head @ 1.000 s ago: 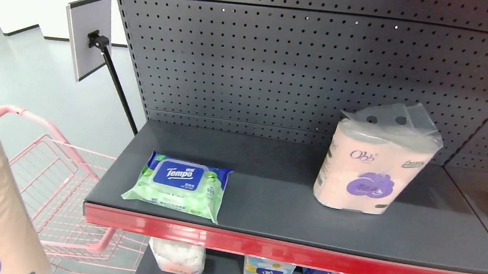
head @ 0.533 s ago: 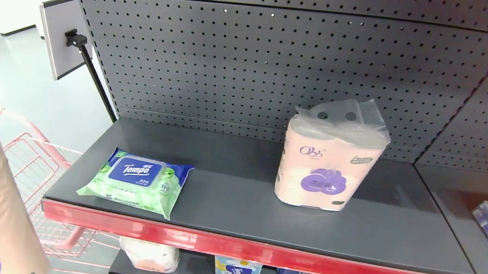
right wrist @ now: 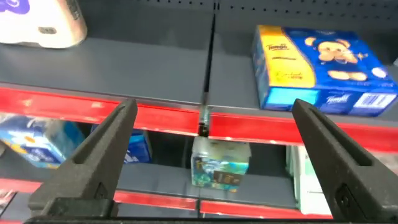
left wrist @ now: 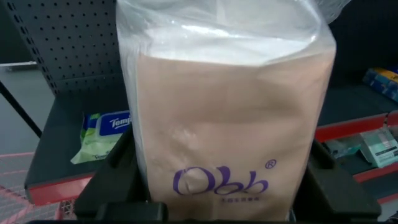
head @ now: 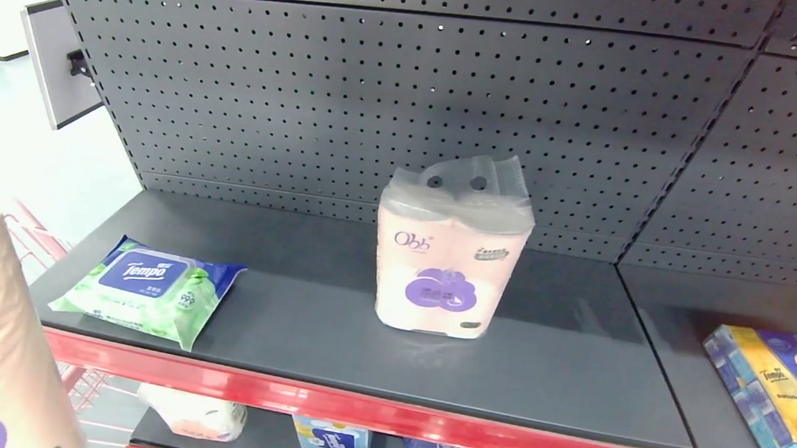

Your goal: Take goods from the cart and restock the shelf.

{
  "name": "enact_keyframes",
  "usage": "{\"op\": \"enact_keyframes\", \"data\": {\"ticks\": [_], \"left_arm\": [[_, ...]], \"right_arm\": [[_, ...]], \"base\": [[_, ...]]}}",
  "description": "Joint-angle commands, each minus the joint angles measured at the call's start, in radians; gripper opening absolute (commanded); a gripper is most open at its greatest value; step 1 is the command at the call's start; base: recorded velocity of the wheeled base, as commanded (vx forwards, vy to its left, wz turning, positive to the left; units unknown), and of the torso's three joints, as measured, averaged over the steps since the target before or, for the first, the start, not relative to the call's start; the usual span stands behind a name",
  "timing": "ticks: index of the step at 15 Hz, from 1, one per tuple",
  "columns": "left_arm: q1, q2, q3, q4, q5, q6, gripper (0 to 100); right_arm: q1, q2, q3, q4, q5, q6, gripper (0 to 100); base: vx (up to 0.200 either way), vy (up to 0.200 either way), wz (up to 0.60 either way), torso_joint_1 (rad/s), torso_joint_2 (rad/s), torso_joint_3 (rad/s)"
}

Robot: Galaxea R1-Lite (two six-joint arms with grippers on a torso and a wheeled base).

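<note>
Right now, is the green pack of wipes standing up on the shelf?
No, the green pack of wipes lies flat on the shelf, near its red front edge.

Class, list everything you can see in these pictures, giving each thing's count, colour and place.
shelf: one, dark grey with a red front edge, ahead.
wet wipes pack: one, green and blue, lying at the shelf's front left.
standing toilet roll pack: one, pink with purple, upright mid-shelf.
tissue box: one, blue and yellow, next bay to the right.
lower-shelf goods: several, white and blue, below.
cart: one, pink, left of the shelf.
sign panel: one, grey, left of the shelf.
held toilet roll pack: one, pink with purple, in the left hand.
left hand: black, shut on that pack.
right hand: black, open, before the red edge.
</note>
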Motion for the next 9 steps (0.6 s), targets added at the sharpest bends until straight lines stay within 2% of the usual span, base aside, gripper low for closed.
{"op": "enact_keyframes", "data": {"ticks": [1,2,3,4,5,7,9], "left_arm": [[0.0,0.012,-0.002,0.0,0.0,0.001,0],[-0.007,0.025,-0.002,0.0,-0.006,0.014,0],[-0.016,0.045,0.001,-0.001,-0.022,0.017,0],[-0.02,0.067,0.0,-0.003,-0.04,0.021,0],[-0.022,0.107,-0.005,-0.013,-0.057,0.033,0],[-0.022,0.188,0.007,-0.115,-0.106,0.037,0],[-0.022,0.243,0.017,-0.162,-0.197,0.037,0]], "right_arm": [[0.006,0.027,-0.028,0.001,0.027,0.002,100],[0.006,0.309,-0.259,-0.002,0.072,0.016,100],[0.029,0.447,-0.382,0.0,0.11,0.02,100],[0.064,0.525,-0.434,0.001,0.162,-0.007,100],[0.09,0.604,-0.451,-0.003,0.171,-0.043,100],[0.153,0.762,-0.494,-0.032,0.187,-0.053,100],[0.23,0.929,-0.555,-0.101,0.216,-0.056,100]], "base": [[0.0,0.0,0.0,0.0,0.0,0.0],[0.0,0.0,0.0,0.0,0.0,0.0],[0.0,0.0,0.0,0.0,0.0,0.0],[0.0,0.0,0.0,0.0,0.0,0.0],[0.0,0.0,0.0,0.0,0.0,0.0],[0.0,0.0,0.0,0.0,0.0,0.0],[0.0,0.0,0.0,0.0,0.0,0.0]]}}
